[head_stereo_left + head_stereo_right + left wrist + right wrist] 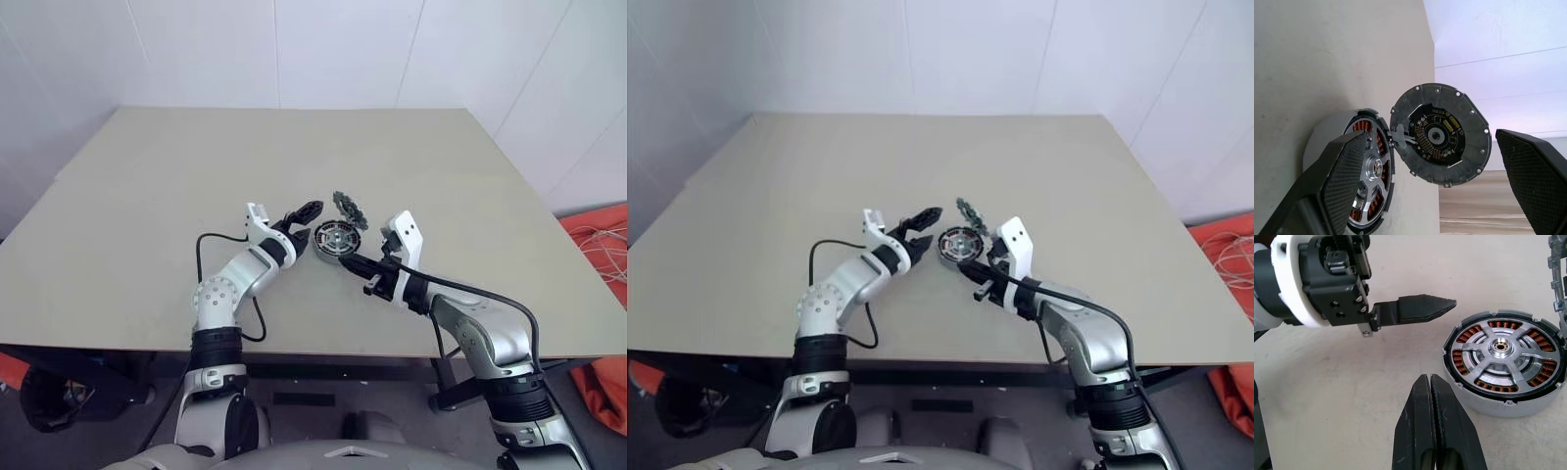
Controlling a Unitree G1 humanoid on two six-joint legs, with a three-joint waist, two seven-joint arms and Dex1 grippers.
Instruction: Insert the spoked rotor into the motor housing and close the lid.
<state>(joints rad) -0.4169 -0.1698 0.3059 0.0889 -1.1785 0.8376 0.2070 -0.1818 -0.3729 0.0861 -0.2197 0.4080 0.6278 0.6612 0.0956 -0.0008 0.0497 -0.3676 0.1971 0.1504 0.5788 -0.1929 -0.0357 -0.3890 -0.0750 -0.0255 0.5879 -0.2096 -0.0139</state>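
Note:
The motor housing (1503,360) is a round grey cup lying on the table (147,196), with copper windings showing inside. A silver spoked rotor (1501,346) sits in it, level with the rim. The lid (1440,134), a grey disc with a circuit board on its inner face, stands on edge at the housing's far side, joined to it by a short wire. My left gripper (309,227) is open just left of the housing (335,238), with nothing between its fingers (1415,307). My right gripper (1429,379) is shut and empty, its tips a short way in front of the housing.
The tan table stretches wide and bare to the left and behind the parts. A black cable (201,250) loops beside my left forearm. An orange cloth (600,245) lies on the floor beyond the table's right edge.

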